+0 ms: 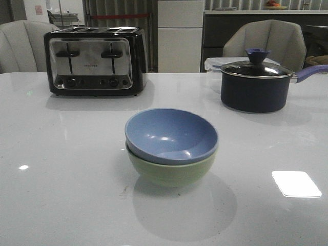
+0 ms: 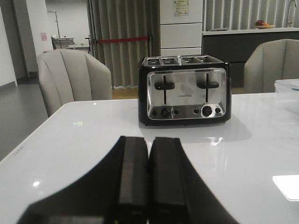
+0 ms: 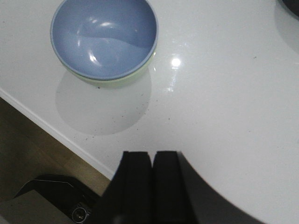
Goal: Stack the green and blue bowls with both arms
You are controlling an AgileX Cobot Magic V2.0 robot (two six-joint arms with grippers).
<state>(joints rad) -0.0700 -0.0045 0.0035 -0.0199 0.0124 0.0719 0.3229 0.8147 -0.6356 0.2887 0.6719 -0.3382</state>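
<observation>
The blue bowl [image 1: 171,134] sits inside the green bowl [image 1: 171,171] in the middle of the white table [image 1: 61,169] (toaster [image 1: 95,61] at 11 o'clock, saucepan [image 1: 256,84] at 1 o'clock). The left gripper [image 2: 148,179] and right gripper [image 3: 152,182] are both squeezed tight and hold nothing.

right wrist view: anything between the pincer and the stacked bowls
Nothing: only bare glossy white tabletop lies between the shut right pincer and the dusty blue bowl nested in the sage green bowl.

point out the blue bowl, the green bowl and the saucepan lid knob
blue bowl [image 1: 171,134], front view, on its inner wall
green bowl [image 1: 171,173], front view, on its outer side below the blue rim
saucepan lid knob [image 1: 258,53], front view, on the knob's flared top
</observation>
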